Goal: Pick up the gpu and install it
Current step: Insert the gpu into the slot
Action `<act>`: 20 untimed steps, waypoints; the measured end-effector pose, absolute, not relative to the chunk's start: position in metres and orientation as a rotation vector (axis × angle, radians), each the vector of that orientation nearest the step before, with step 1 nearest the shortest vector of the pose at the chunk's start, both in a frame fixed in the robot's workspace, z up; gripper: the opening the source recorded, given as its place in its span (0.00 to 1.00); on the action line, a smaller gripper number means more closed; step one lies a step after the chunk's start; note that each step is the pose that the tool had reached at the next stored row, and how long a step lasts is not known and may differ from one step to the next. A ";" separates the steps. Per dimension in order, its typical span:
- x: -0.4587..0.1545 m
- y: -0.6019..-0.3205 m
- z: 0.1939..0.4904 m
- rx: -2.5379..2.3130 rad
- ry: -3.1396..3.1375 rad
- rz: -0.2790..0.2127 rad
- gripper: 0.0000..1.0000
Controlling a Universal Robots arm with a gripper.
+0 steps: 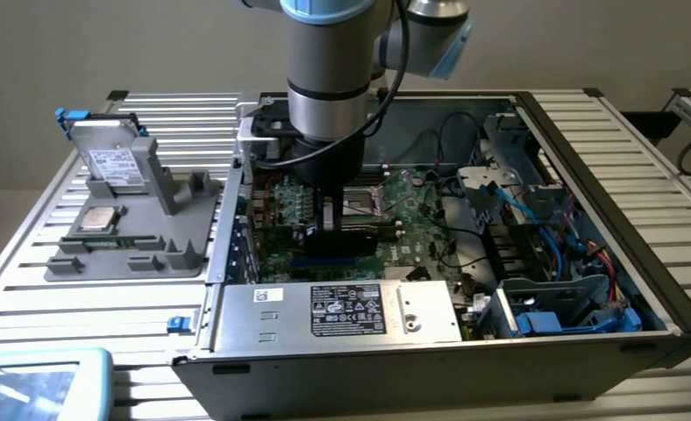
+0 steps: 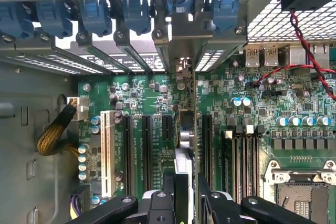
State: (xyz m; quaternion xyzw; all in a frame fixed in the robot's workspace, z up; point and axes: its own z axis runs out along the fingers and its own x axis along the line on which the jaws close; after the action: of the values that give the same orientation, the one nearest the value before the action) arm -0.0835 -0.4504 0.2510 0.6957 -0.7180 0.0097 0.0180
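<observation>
Gripped edge-on: gpu [image 2: 184,153], clamped between gripper [image 2: 185,184] fingers [image 2: 169,187] above the motherboard [image 2: 252,103] slots [image 2: 207,140], inside the case [image 1: 439,377]. Risk of bent edge contacts from tilt or offset at the slot; risk of snagging on rear frame [image 2: 189,30].

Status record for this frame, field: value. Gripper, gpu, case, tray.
gripper: shut on the gpu, lowered inside the open case
gpu: held on edge between the fingers, in line with the expansion slots; cannot tell whether it is seated
motherboard: green, directly under the gripper
power supply: silver box along the case's near side
tray: gray, outside the case on the exterior view's left
hard drive: silver, white label, propped up on the tray
</observation>
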 end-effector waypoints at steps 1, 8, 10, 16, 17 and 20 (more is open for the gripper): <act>-0.084 -0.450 0.251 2.161 -2.230 0.030 0.27; -0.084 -0.450 0.250 2.161 -2.230 0.030 0.27; -0.084 -0.451 0.250 2.161 -2.231 0.030 0.27; -0.084 -0.451 0.250 2.162 -2.231 0.028 0.27; -0.084 -0.451 0.250 2.162 -2.231 0.028 0.27; -0.084 -0.451 0.250 2.162 -2.231 0.028 0.27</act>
State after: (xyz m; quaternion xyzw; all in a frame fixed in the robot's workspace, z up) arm -0.0838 -0.4510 0.2498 0.6958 -0.7180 0.0092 0.0174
